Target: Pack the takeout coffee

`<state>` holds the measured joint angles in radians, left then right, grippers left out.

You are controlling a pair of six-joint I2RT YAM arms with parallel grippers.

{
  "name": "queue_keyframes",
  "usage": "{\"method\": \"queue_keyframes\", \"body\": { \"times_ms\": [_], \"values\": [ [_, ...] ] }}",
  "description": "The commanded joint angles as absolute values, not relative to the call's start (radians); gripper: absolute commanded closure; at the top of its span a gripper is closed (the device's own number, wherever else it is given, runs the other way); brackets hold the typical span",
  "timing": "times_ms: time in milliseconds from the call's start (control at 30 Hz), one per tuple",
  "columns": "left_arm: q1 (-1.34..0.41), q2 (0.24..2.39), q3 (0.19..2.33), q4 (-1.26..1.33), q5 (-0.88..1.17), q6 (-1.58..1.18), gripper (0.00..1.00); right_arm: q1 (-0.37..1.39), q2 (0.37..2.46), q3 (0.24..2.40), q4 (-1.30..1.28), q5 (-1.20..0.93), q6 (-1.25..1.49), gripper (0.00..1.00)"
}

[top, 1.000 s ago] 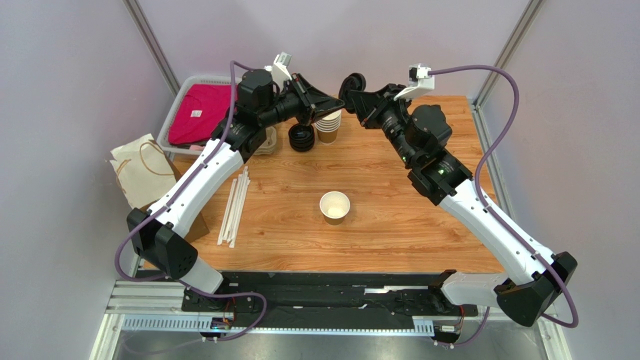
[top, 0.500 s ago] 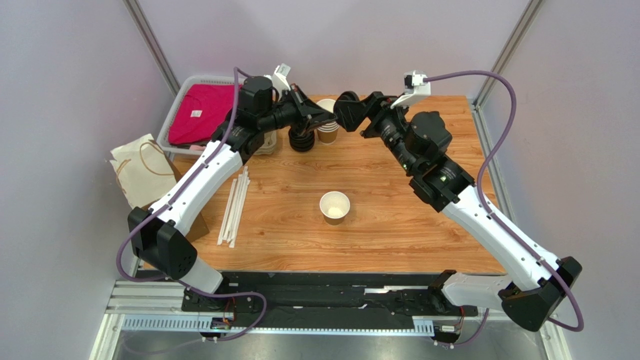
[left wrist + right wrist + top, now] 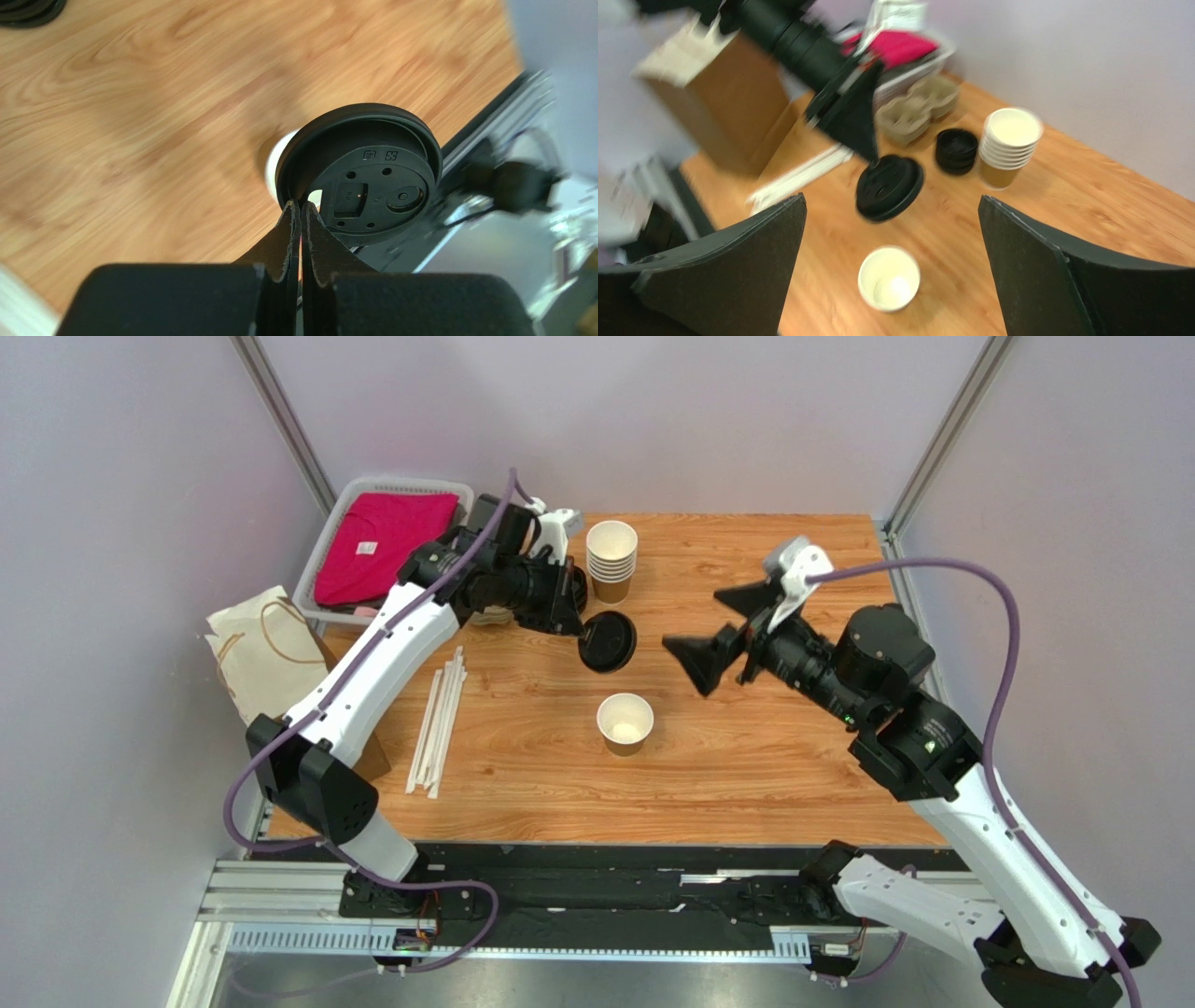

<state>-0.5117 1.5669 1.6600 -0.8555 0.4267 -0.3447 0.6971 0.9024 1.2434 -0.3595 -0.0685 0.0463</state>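
While the left hand (image 3: 300,208) pinches the lid (image 3: 365,175), the cup (image 3: 624,721) stands nearby.

Robotics lab test cell here, plain lilac panel walls (image 3: 631,406), aluminium frame posts (image 3: 285,420), wooden tabletop (image 3: 758,756), slotted metal mounting rail (image 3: 281,903) up front

Cup (image 3: 624,721): brown kraft paper, white rim; lidless; upright; middle of the table (image 3: 786,770)
Lid (image 3: 361,175): round black plastic; tilted; off the surface; rim pinched by left gripper (image 3: 300,210); just above Cup, apart
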Motion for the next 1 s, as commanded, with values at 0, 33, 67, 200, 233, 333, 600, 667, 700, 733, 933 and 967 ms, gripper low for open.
{"method": "queue_keyframes", "body": {
  "times_ms": [0, 33, 67, 200, 233, 333, 600, 667, 700, 733, 933, 967],
  "values": [
    [-0.557, 1.644, 1.752, -1.161, 0.310, -0.009, 1.00, 0.698, 0.851, 1.137, -0.601, -0.449, -0.147, 0.00],
    [-0.583, 1.666, 1.782, -1.210, 0.290, 0.047, 1.00, 0.698, 0.848, 1.120, -0.636, -0.481, -0.178, 0.00],
    [-0.595, 1.710, 1.802, -1.230, 0.287, 0.066, 1.00, 0.698, 0.854, 1.108, -0.652, -0.483, -0.195, 0.00],
    [-0.627, 1.796, 1.874, -1.279, 0.313, 0.101, 1.00, 0.698, 0.801, 0.993, -0.661, -0.476, -0.259, 0.00],
    [-0.646, 1.808, 1.888, -1.284, 0.307, 0.110, 1.00, 0.698, 0.790, 0.976, -0.666, -0.482, -0.297, 0.00],
    [-0.689, 1.848, 1.911, -1.284, 0.288, 0.118, 1.00, 0.699, 0.787, 0.940, -0.684, -0.445, -0.337, 0.00],
    [-0.755, 1.950, 1.973, -1.267, 0.212, 0.101, 1.00, 0.699, 0.802, 0.900, -0.749, -0.408, -0.494, 0.00],
    [-0.759, 1.968, 1.980, -1.264, 0.198, 0.094, 1.00, 0.698, 0.808, 0.876, -0.723, -0.405, -0.495, 0.00],
    [-0.765, 1.977, 1.989, -1.266, 0.190, 0.091, 1.00, 0.699, 0.814, 0.862, -0.709, -0.372, -0.492, 0.01],
    [-0.767, 1.992, 1.993, -1.266, 0.183, 0.091, 1.00, 0.699, 0.840, 0.850, -0.694, -0.347, -0.489, 0.03],
    [-0.770, 2.035, 2.026, -1.243, 0.163, 0.077, 1.00, 0.689, 0.874, 0.838, -0.678, -0.310, -0.488, 0.05],
    [-0.772, 2.042, 2.034, -1.244, 0.155, 0.075, 1.00, 0.689, 0.874, 0.836, -0.673, -0.310, -0.489, 0.06]
  ]
}}
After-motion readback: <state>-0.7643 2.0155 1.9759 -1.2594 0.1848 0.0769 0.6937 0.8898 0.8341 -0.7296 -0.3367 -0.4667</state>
